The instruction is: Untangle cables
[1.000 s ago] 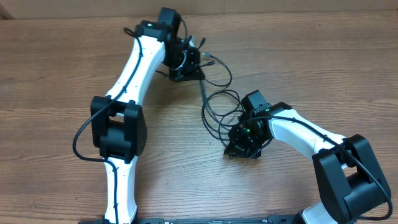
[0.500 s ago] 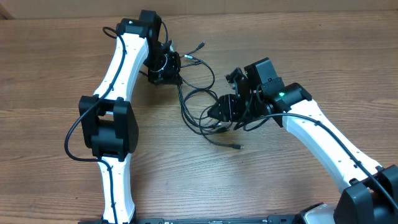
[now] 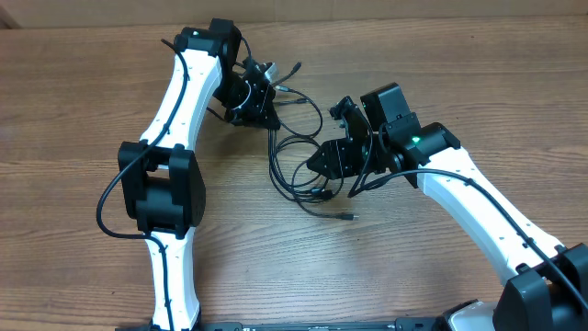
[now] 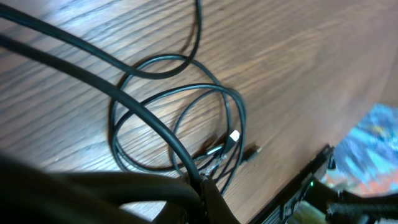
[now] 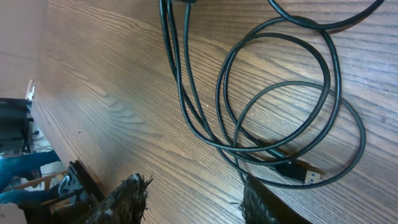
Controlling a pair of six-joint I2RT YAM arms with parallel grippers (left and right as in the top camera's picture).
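The cables (image 3: pixel 296 165) lie on the counter (image 3: pixel 83 230) in the middle, between the two arms. They make a few round loops that cross over each other. One end runs up into the left end effector (image 3: pixel 262 108). That one is pinched together, and it looks like it is clamped on the cables near their far end, where little plugs stick out. The right end effector (image 5: pixel 198 202) has its two fingers apart, and nothing is between them. It hangs well above the loops and a plug (image 5: pixel 305 174) that lies flat on the wood.

I think the job is only partly done. The loops are spread out a bit, but they are not pulled free of each other yet. The step now looks like picking a new spot to grab.

The next move should be for the right side to come down on one loop or on the plug, pinch it, and pull it away while the left side holds on. It must grab just one strand, not two.
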